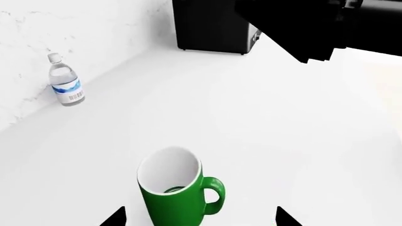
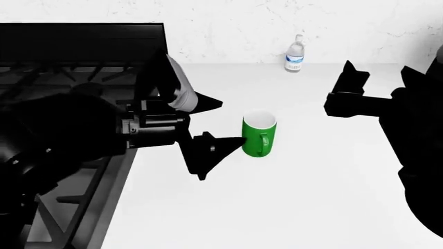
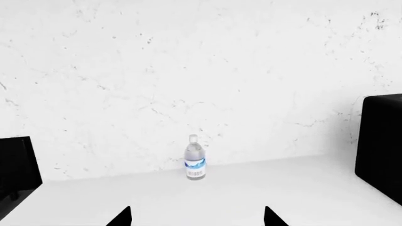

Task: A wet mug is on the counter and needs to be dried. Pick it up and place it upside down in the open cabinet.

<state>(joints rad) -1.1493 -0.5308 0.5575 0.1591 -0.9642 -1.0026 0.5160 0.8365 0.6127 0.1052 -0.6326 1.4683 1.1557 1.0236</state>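
None of the task is showing as done yet: the mug (image 2: 260,136) is standing upright on the desk (image 2: 291,207), with the left gripper (image 2: 220,123) spreading its fingers at its 9 o'clock and the right gripper (image 2: 346,96) idling open, well apart.

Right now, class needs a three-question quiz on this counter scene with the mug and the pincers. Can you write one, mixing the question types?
1. True or false: the mug lies on its side on the counter.
2. What stands by the wall? A) water bottle B) kettle C) plate
3. Fill in: the left pincer is ____ beside the mug.

Key: 1 false, it stands upright; 2 A; 3 open.
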